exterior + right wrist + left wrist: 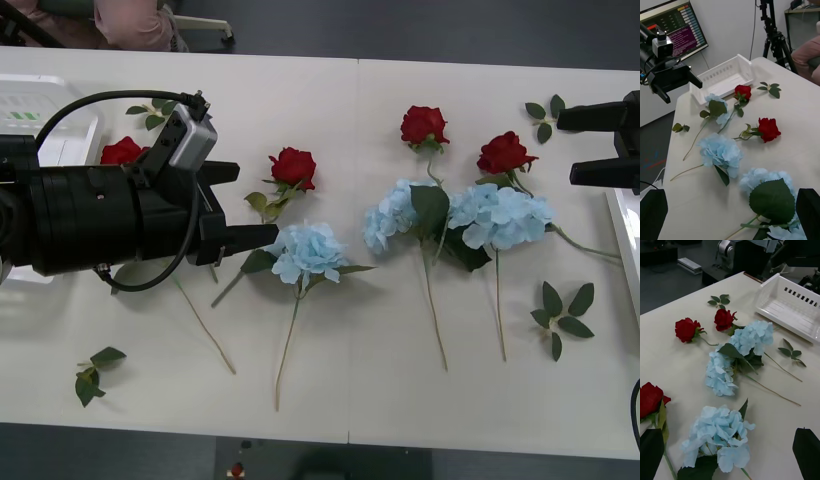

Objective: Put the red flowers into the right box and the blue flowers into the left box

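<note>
- Left gripper [245,205] — black fingers apart and holding nothing, it hovers over the left half of the tabletop, just beside the nearest blue flower [305,250] and a red rose [293,166].
- Step in hand, as judged: picking up that blue flower for the left box [40,120]. It goes best if the gripper comes down on the bare stem just under the puffy head, clear of the rose's leaves, and closes gently; the stem is thin and the head is soft.
- Right gripper [600,145] — fingers likewise apart and empty, it waits at the right edge of the tabletop, near the right box [625,240], whose rim alone peeks in there.
- Blue flowers: four pale, puffy clusters on long thin stems with broad dark leaves. Two of them [455,215] lie touching, stems side by side, at the middle-right of the tabletop — harder to lift singly.
- Red flowers: small deep-red roses. Two [465,140] lie towards the far edge above that blue pair; another [122,152] lies beside the left box, partly hidden by the left arm.
- Left box: white, slotted walls, at the far left corner, nothing visible inside it.
- Loose leaf sprigs [560,315] lie scattered; they can be left alone.
</note>
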Robot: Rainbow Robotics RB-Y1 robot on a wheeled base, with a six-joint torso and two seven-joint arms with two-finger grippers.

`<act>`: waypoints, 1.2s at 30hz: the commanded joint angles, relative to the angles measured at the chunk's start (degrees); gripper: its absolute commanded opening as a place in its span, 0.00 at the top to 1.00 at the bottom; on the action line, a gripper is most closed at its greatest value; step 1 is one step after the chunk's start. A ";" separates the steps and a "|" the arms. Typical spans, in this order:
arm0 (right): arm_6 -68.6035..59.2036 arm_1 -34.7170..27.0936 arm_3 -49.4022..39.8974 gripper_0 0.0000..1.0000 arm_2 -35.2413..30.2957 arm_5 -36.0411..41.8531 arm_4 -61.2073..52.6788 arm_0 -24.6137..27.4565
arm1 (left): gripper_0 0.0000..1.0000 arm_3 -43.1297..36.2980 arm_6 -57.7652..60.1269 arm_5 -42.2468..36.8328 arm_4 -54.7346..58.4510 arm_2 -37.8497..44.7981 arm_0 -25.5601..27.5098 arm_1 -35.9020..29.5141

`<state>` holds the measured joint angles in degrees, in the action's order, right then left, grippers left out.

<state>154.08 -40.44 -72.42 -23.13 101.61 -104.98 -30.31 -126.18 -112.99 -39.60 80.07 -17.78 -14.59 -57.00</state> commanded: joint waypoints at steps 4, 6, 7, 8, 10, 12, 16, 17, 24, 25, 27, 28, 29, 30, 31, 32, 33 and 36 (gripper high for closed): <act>0.92 -2.19 -6.51 0.00 1.25 0.52 5.40 -0.02 | 0.00 -0.91 -1.44 2.42 0.35 0.55 2.20 1.01; 0.92 -2.19 -6.60 0.00 1.25 0.26 6.02 0.07 | 0.00 -1.00 -1.44 4.88 2.02 1.43 2.37 0.84; 0.92 -2.19 -6.60 0.00 1.25 0.17 6.28 -0.02 | 0.00 -1.00 -1.35 4.97 2.55 1.87 2.28 0.57; 0.92 -2.28 -6.60 0.00 1.25 -0.09 7.42 -0.02 | 0.00 -0.56 -1.18 4.88 3.42 3.63 2.28 -0.22; 0.79 -2.54 -6.60 0.00 1.25 -0.62 9.36 -0.02 | 0.00 0.40 -0.83 4.35 5.45 5.56 2.28 -1.89; -2.73 -2.89 -6.51 0.00 1.25 -1.41 12.17 -0.02 | 0.00 2.69 -0.56 4.27 9.93 7.40 2.20 -4.26; -9.76 -3.51 -5.98 0.00 1.16 -2.73 17.44 -0.02 | 0.00 7.26 -0.56 4.27 18.37 8.99 1.93 -7.77; -12.48 -3.77 -5.72 0.00 1.16 -3.43 19.55 0.07 | 0.00 9.02 -0.56 4.18 20.48 9.34 1.76 -8.74; -23.91 -4.48 -5.72 0.00 1.07 -7.04 29.92 -0.02 | 0.00 21.23 0.49 -2.85 25.84 9.69 -1.76 -9.36; -26.02 -4.48 -5.63 0.00 1.07 -8.00 32.12 -0.10 | 0.00 24.22 0.76 -5.31 26.89 9.95 -3.08 -9.36; -28.39 -4.48 -5.72 0.00 1.34 -9.32 34.85 -0.28 | 0.00 28.35 1.28 -8.65 27.95 9.95 -5.27 -9.44; -29.80 -4.48 -5.72 0.00 1.86 -10.11 36.69 -0.63 | 0.00 30.90 1.81 -10.85 28.03 9.95 -6.59 -9.36; -30.85 -4.48 -5.63 0.00 2.39 -10.81 37.92 -0.63 | 0.00 32.92 2.95 -12.35 28.03 9.95 -7.56 -9.27; -31.64 -4.48 -5.63 0.00 2.74 -11.25 38.71 -0.72 | 0.00 34.24 3.66 -13.31 27.95 9.95 -8.09 -9.18; -33.05 -4.48 -5.63 0.00 3.62 -12.48 40.65 -0.90 | 0.00 36.88 5.85 -15.25 27.51 9.95 -9.23 -8.92; -33.75 -4.48 -5.63 0.00 4.24 -13.28 41.61 -1.07 | 0.00 38.20 6.91 -16.13 26.63 9.95 -9.84 -8.65; -34.19 -4.48 -5.54 0.00 4.68 -13.98 42.23 -1.07 | 0.00 38.90 7.70 -16.65 25.75 9.95 -10.28 -8.48; -34.37 -4.39 -2.46 0.00 7.40 -18.55 43.81 -2.30 | 0.00 42.77 13.85 -18.50 21.00 9.95 -11.95 -7.16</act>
<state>121.86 -43.26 -77.10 -17.78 85.51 -61.84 -30.28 -85.07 -105.70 -56.89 103.68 -8.38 -24.47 -65.17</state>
